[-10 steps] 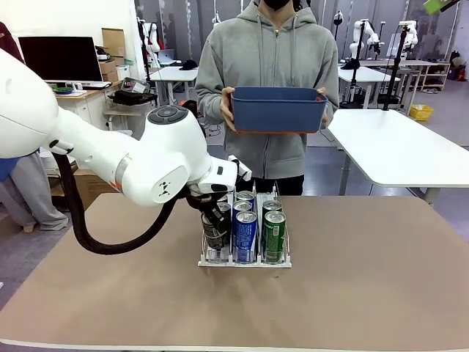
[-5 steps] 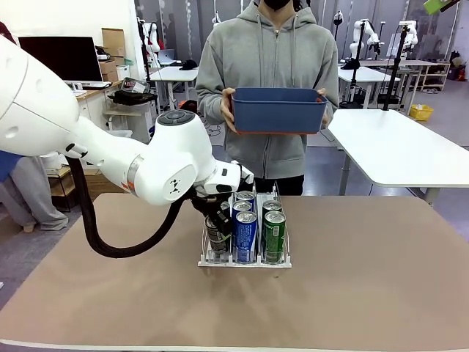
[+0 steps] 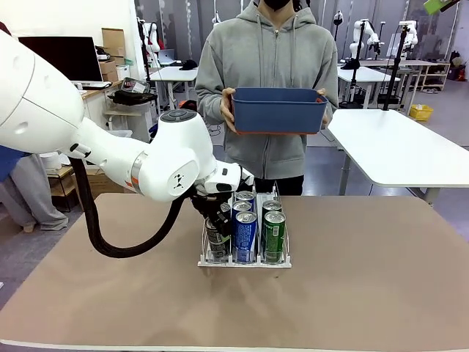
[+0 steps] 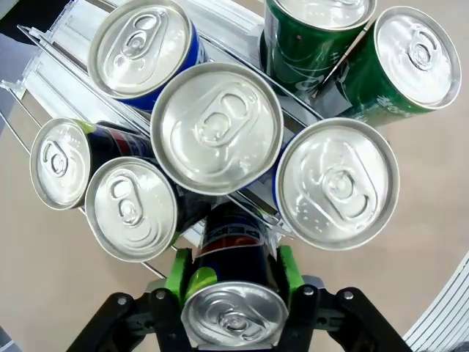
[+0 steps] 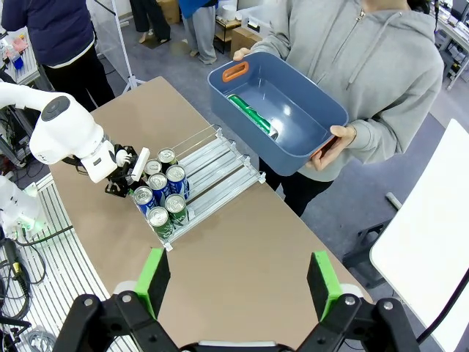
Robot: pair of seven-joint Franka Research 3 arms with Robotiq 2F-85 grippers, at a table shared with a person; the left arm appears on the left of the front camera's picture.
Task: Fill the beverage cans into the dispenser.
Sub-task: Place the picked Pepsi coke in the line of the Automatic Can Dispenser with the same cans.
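The black can (image 4: 234, 317) stands upright at the near end of the dispenser's (image 3: 245, 262) left lane, with the left claw (image 4: 234, 271) around it. Its green pads (image 4: 179, 273) lie close against both sides of the body just under the rim, but whether they press or have slackened cannot be told. The right claw (image 5: 238, 282) hangs high over the bench (image 3: 366, 279), spread wide and empty. A can like this is probably stiff while sealed but thin-walled and smooth. It would slip under a weak grip and dent under a hard one, so a square hold across the mid-body seems best. Space is tight: a blue can (image 3: 245, 235) stands just beside it across a thin clear divider, and green cans (image 3: 274, 235) fill the far lane. The freest way out looks straight up, or sideways over bare bench to the left. One green can (image 5: 253, 114) lies in the blue bin (image 3: 278, 110) the person holds.
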